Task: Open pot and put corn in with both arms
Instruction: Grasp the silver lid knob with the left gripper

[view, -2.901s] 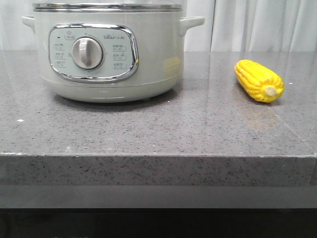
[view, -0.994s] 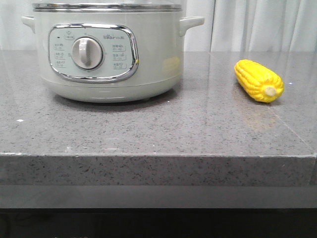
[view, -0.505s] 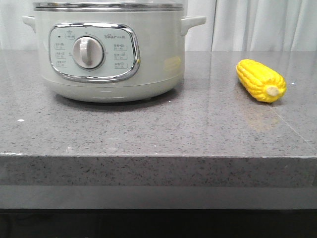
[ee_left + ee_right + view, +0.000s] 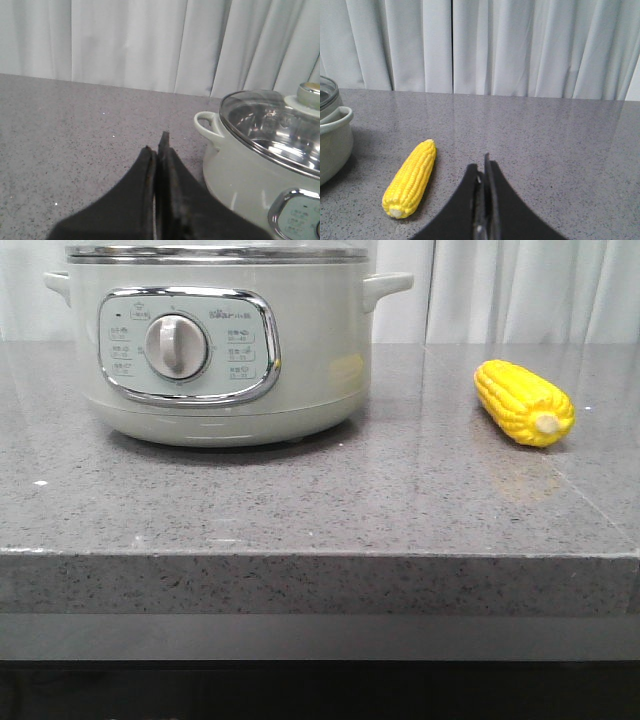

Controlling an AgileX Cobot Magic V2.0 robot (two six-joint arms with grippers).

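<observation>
The pale-green pot (image 4: pixel 215 350) stands at the back left of the grey stone counter, its chrome-rimmed lid (image 4: pixel 215 252) on. The left wrist view shows its glass lid (image 4: pixel 270 127) closed, with a knob (image 4: pixel 309 94) on top. The yellow corn (image 4: pixel 523 402) lies on the counter to the right, stub end toward the front. It also shows in the right wrist view (image 4: pixel 411 178). My left gripper (image 4: pixel 158 145) is shut and empty, above the counter beside the pot's handle (image 4: pixel 209 127). My right gripper (image 4: pixel 481 167) is shut and empty, beside the corn. Neither gripper shows in the front view.
The counter's front edge (image 4: pixel 320 555) runs across the front view. White curtains (image 4: pixel 485 45) hang behind the counter. The pot's other handle (image 4: pixel 335 120) shows at the edge of the right wrist view.
The pot and corn keep their places. The front view shifted slightly half a second ago and is back now.
</observation>
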